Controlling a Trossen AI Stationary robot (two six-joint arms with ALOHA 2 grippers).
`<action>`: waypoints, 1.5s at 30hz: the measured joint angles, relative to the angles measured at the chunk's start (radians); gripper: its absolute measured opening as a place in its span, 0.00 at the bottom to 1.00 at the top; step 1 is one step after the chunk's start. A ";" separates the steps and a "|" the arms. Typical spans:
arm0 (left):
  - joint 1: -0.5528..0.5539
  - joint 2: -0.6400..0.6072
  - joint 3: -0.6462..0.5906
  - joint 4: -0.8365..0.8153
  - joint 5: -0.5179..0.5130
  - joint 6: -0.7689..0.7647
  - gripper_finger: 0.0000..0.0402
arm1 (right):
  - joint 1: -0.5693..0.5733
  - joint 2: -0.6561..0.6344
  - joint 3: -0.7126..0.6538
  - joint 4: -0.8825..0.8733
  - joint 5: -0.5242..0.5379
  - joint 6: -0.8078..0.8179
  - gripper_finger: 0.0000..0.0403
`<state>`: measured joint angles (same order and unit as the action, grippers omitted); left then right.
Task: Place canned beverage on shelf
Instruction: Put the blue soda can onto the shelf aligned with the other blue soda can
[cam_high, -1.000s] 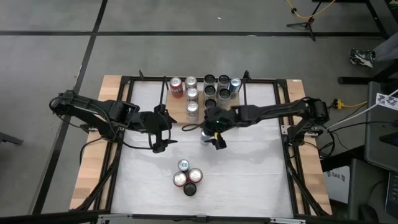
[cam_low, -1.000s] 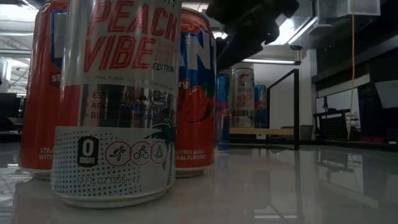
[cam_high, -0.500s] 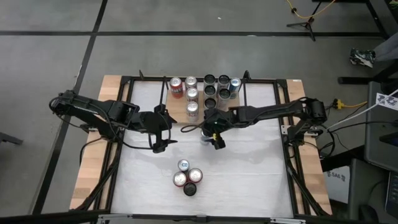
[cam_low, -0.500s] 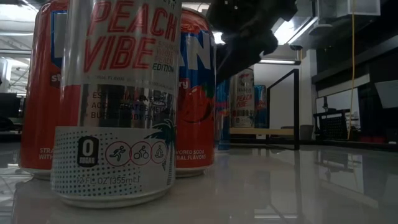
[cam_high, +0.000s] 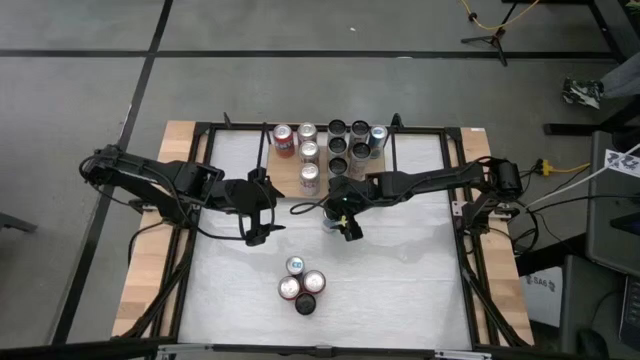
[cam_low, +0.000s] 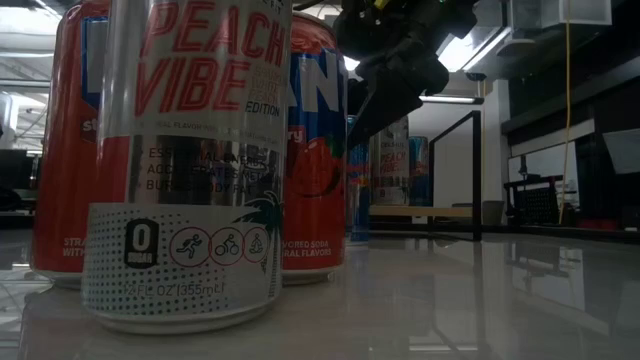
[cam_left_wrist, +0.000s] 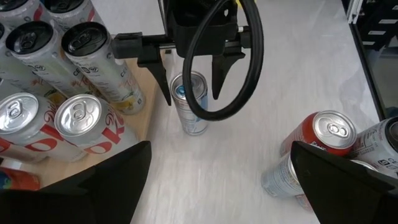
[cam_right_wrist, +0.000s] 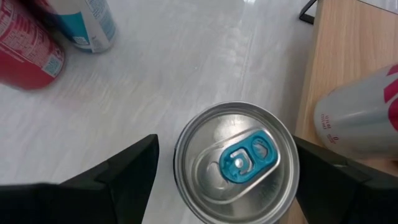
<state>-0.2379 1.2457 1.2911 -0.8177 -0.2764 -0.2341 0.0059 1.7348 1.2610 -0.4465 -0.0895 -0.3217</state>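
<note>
Right wrist view: my right claw (cam_right_wrist: 227, 205) hangs directly over the can (cam_right_wrist: 236, 163), fingers spread to either side of its blue-tabbed top, not yet gripping; can stands upright on the desk (cam_high: 400, 270) just beside the shelf (cam_high: 285, 172) edge; step in hand, I judge, is the grasp; next: descend, clamp, lift onto the shelf; left claw (cam_high: 262, 212) waits apart, fingers spread.

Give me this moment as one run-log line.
right gripper: open, straddling blue-tab can, not closed | can: upright on table beside shelf | left gripper: open, waiting at mid-table
</note>
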 joint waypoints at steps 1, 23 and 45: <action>0.000 0.000 0.000 0.000 0.000 0.000 0.94 | 0.000 0.000 0.000 -0.001 0.000 0.002 0.80; 0.000 0.000 0.000 0.000 0.000 0.000 0.94 | 0.001 -0.002 0.000 -0.005 0.000 0.036 0.57; 0.000 0.000 0.000 0.000 0.000 0.000 0.94 | 0.000 -0.313 -0.001 -0.300 0.003 0.289 0.58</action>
<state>-0.2382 1.2457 1.2911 -0.8177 -0.2764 -0.2340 0.0063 1.4217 1.2602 -0.7460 -0.0867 -0.0328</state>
